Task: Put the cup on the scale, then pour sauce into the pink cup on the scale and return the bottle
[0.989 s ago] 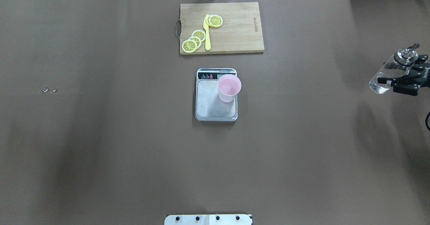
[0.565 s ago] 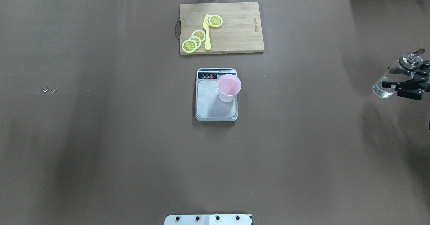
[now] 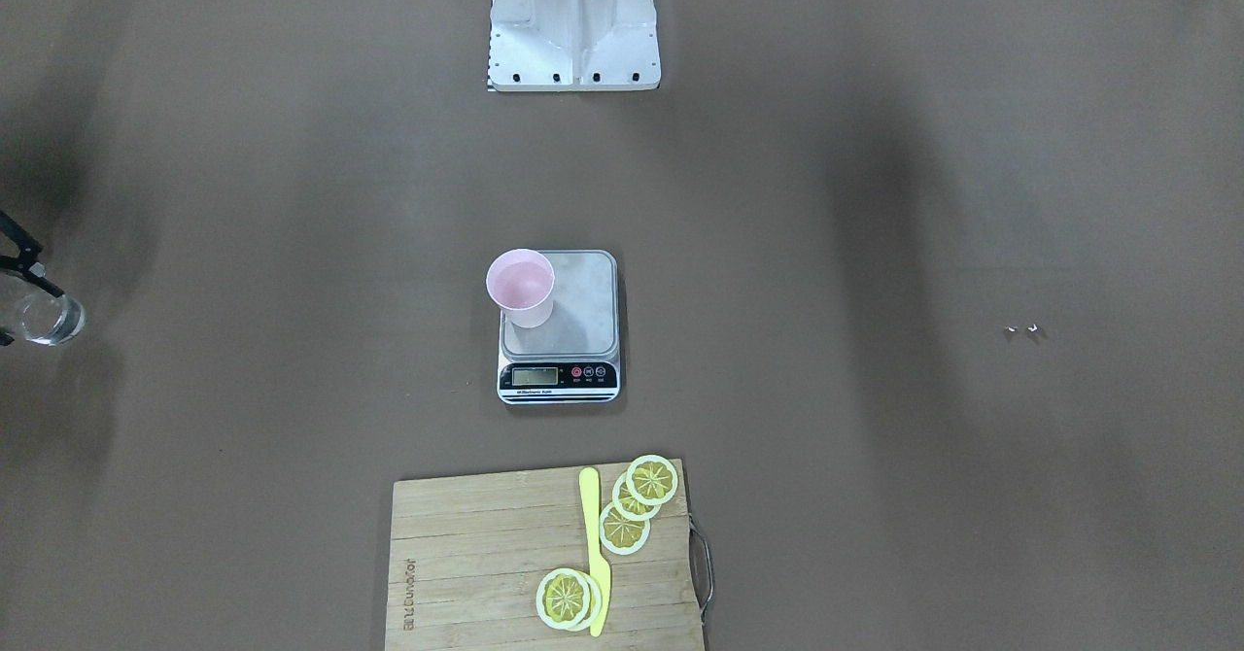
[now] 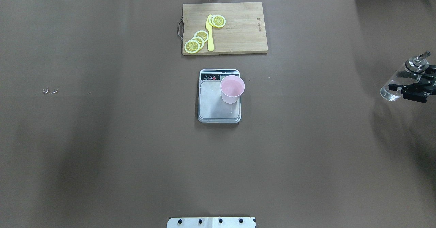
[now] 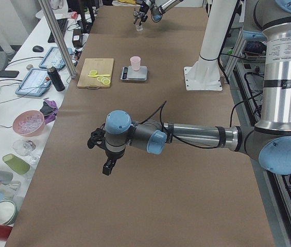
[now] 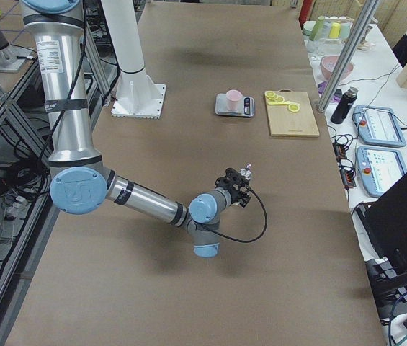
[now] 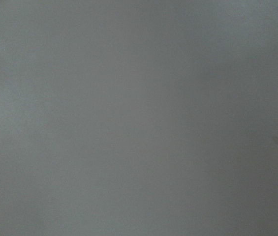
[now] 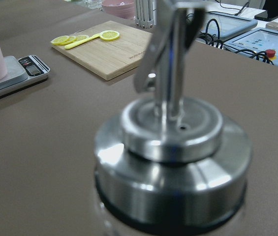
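Note:
The pale pink cup (image 4: 232,89) stands on the far right corner of the scale's silver platform (image 4: 214,107); both also show in the front-facing view, the cup (image 3: 521,287) on the scale (image 3: 575,321). My right gripper (image 4: 401,89) is shut on the clear glass bottle (image 4: 395,83) at the table's far right, and holds it tilted. Its silver spout top (image 8: 173,157) fills the right wrist view. A little clear liquid lies in the bottle's base (image 3: 47,321). My left gripper (image 5: 104,154) shows only in the exterior left view; I cannot tell whether it is open or shut.
A wooden cutting board (image 4: 238,30) with lemon slices (image 4: 197,41) and a yellow knife (image 4: 209,34) lies beyond the scale. Two small shiny bits (image 4: 50,91) lie on the brown table cover at the left. The robot's base plate (image 4: 211,222) is at the near edge.
My right gripper has carried the bottle further right, away from the scale. The cup and scale have not moved.

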Robot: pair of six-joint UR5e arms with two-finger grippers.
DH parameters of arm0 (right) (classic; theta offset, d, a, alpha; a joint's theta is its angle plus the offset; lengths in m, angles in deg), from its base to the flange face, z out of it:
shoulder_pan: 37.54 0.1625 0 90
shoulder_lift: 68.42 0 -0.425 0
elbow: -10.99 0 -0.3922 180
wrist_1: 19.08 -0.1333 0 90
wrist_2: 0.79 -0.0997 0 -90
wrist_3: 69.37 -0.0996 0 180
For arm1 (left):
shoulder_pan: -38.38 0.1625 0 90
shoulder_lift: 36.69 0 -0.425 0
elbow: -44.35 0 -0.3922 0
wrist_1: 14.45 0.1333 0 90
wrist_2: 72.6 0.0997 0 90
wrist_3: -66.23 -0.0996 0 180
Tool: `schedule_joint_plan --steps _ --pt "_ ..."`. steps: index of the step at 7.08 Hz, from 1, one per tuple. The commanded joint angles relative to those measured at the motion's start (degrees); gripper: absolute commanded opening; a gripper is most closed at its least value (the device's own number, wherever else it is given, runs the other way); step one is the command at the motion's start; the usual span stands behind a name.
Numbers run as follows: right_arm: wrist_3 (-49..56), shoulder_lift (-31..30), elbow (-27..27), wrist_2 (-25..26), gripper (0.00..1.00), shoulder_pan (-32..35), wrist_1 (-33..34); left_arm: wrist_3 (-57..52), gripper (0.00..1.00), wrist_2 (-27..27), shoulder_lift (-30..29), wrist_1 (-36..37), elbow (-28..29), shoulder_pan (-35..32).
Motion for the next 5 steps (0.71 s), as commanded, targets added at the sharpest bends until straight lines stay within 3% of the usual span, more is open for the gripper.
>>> schedule_joint_plan --steps 1,5 --pt "-0.1 0.2 -1.5 2.2 0.36 -1.1 0.0 0.0 1.00 -3.7 1.0 0.5 -2.2 0.0" --pt "-0.1 0.3 -2.1 5.1 0.37 -3.3 0.0 -0.2 1.00 -6.1 4.1 0.1 -2.1 -0.1"
